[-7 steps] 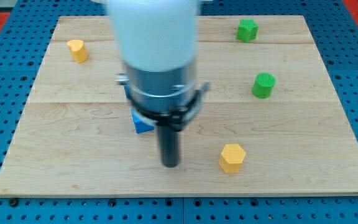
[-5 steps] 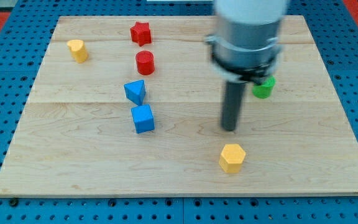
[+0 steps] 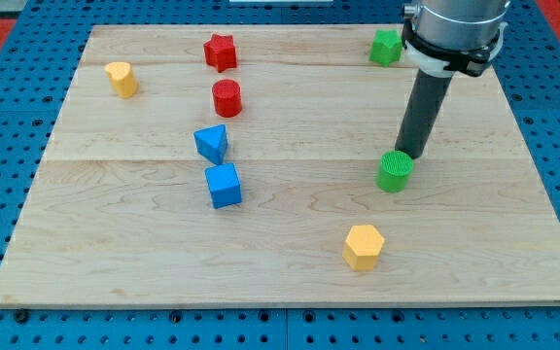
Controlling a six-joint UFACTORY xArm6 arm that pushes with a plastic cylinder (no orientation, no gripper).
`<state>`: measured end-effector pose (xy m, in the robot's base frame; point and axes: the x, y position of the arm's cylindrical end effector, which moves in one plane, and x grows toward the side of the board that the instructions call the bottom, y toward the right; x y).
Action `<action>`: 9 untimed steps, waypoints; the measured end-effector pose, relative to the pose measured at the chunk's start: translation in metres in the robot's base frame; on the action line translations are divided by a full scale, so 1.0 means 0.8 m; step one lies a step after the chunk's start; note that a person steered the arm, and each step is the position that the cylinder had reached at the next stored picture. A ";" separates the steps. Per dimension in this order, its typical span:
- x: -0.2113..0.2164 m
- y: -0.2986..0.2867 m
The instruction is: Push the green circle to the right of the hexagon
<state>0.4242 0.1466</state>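
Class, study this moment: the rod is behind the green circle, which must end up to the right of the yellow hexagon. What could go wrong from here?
1. My tip touches the green circle at its upper right edge, so a push from there would likely drive it down-left, towards the left of the yellow hexagon, the wrong side.
2. An off-centre push may let the round block slip off my tip.
3. Pushed straight down, the circle could knock the hexagon.

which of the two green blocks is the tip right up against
The green circle at mid-board: my tip sits at its upper right edge. The other green block lies apart at the view's top, beside the arm's body.
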 end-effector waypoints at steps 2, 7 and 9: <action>0.070 -0.032; 0.147 0.033; 0.064 0.095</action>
